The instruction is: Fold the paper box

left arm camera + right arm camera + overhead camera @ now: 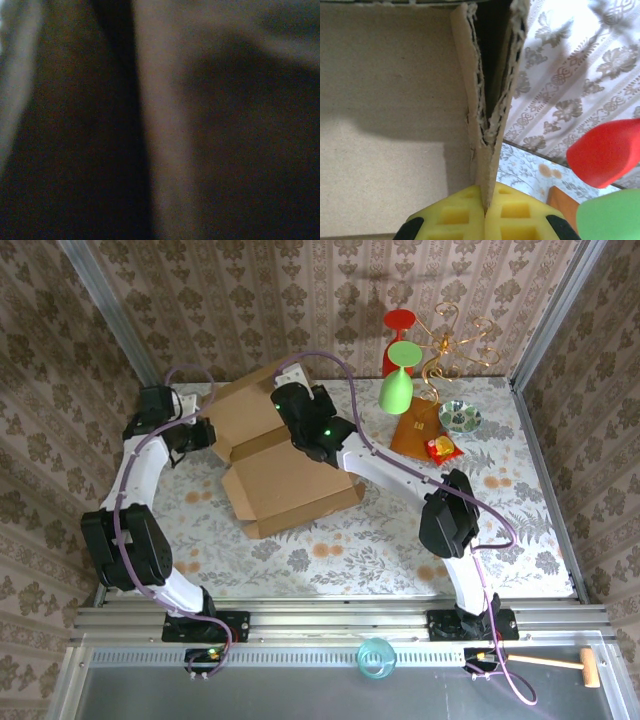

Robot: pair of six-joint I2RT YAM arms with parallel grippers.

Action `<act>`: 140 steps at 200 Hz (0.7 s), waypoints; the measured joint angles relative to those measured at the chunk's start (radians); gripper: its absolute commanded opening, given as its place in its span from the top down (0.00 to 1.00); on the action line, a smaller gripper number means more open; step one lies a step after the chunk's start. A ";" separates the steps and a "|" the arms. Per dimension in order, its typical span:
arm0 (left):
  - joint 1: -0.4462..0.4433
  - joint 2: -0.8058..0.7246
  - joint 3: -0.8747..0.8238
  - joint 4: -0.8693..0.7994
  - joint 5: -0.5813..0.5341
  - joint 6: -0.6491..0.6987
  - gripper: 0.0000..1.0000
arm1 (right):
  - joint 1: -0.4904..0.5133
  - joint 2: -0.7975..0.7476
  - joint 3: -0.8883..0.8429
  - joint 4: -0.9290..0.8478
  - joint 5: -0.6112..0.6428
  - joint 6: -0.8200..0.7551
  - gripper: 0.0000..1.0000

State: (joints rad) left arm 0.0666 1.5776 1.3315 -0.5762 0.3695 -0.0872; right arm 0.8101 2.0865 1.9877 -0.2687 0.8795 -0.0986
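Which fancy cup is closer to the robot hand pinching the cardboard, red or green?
The green goblet. It is in front of the red goblet, toward the right gripper pinching the paper box; the red one is by the back wall.

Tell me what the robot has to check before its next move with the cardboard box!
1. Right gripper shut on the paper box wall: ok.
2. Both cardboard layers caught between its yellow fingers: ok.
3. Left gripper shut at the box's left side, pinching cardboard: cannot tell, because its camera is dark and blurry.
4. Box bottom lying on the table: ok.
5. Green glass and red glass apart from the box: ok, but they stand close to the right arm, so go slowly.
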 measured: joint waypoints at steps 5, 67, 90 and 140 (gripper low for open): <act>-0.003 0.000 0.000 0.000 -0.001 -0.005 1.00 | 0.001 0.000 0.001 -0.005 0.008 0.002 1.00; -0.020 0.000 0.020 -0.024 -0.029 -0.026 1.00 | -0.020 -0.004 0.004 -0.022 -0.073 -0.002 1.00; -0.021 0.000 0.020 -0.024 -0.028 -0.026 1.00 | -0.047 -0.020 0.003 -0.021 -0.154 -0.001 1.00; -0.028 0.000 0.033 -0.026 -0.021 -0.026 1.00 | -0.101 -0.074 -0.035 -0.017 -0.301 0.022 0.92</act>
State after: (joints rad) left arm 0.0387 1.5772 1.3643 -0.6022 0.3485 -0.1127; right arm 0.7094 2.0125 1.9530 -0.2855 0.5781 -0.0769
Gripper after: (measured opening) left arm 0.073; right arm 0.071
